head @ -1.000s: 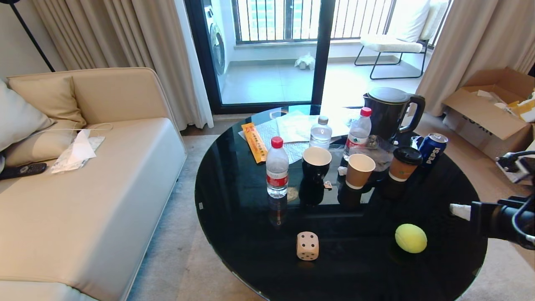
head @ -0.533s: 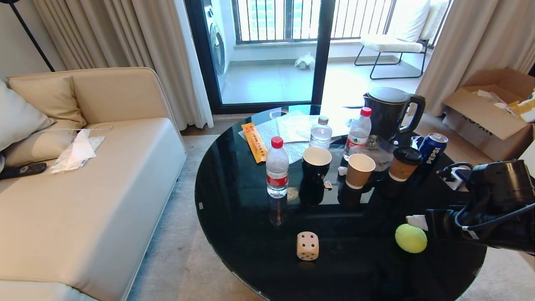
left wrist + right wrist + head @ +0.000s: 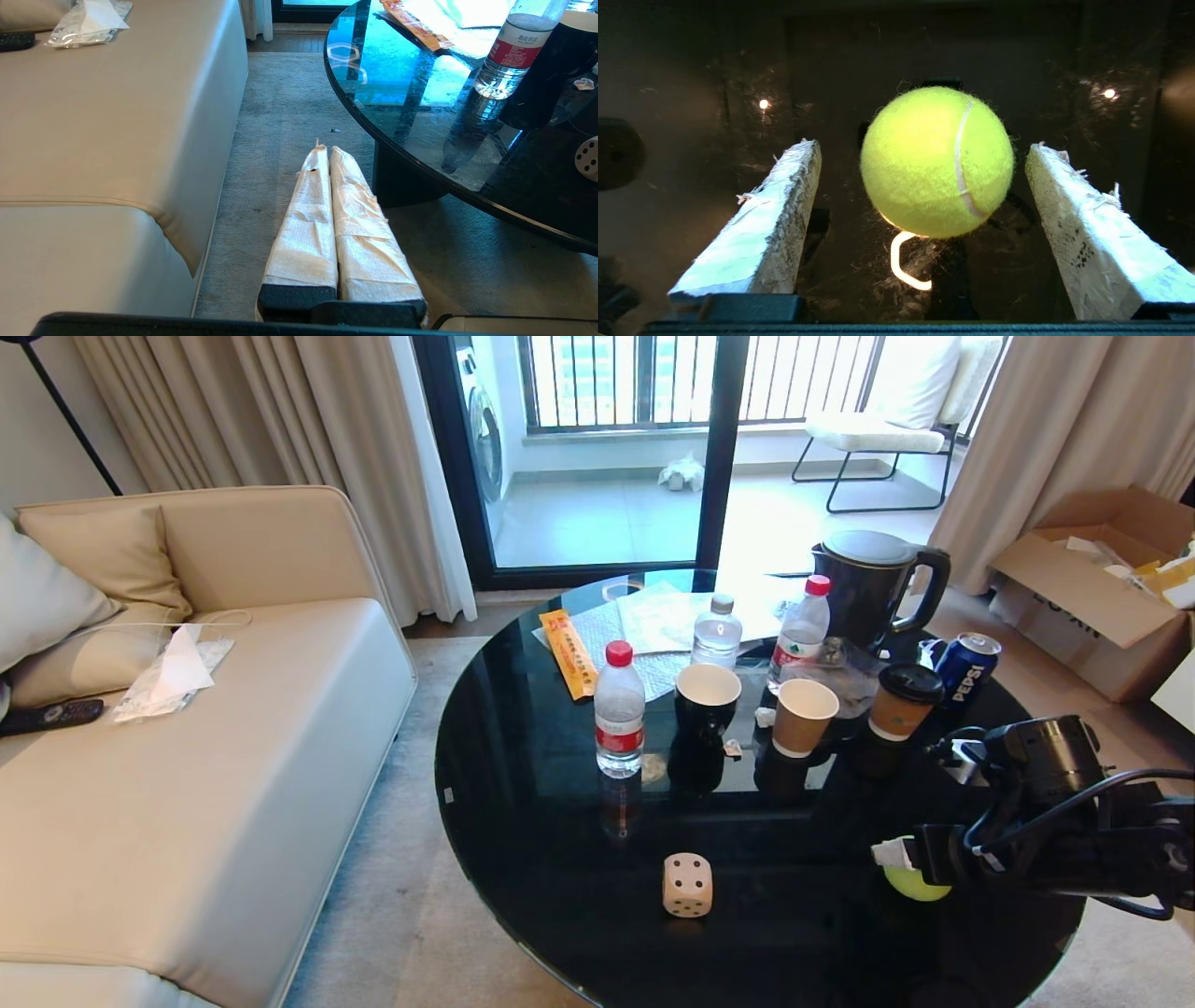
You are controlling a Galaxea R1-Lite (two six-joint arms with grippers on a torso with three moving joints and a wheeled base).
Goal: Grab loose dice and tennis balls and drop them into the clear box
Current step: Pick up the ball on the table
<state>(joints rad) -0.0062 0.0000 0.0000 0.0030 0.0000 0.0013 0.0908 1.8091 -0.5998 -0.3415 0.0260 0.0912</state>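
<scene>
The right gripper (image 3: 924,154) hangs over the tennis ball (image 3: 937,161) on the black glass table (image 3: 523,784), its taped fingers (image 3: 1078,219) spread wide to either side of the ball with a gap on each flank, so nothing is held yet. The main risk, as I judge it, is the ball rolling: glass is slick, and if one finger touches first or the fingers close too high on the curve, the ball could squirt out toward the near right rim of the table, which looks close in the head view. Coming down too hard could also knock the fingertips against the glass. Room is fair: the cream die (image 3: 687,885) sits well apart to the left, and the lidded coffee cup (image 3: 904,700), paper cup (image 3: 803,716) and Pepsi can (image 3: 966,668) stand farther back, near enough for the arm's elbow to threaten on a careless lift. The left gripper (image 3: 329,151) is parked low beside the sofa (image 3: 117,116), fingers pressed together. The clear box appears in no view, so the carry path cannot be judged.
</scene>
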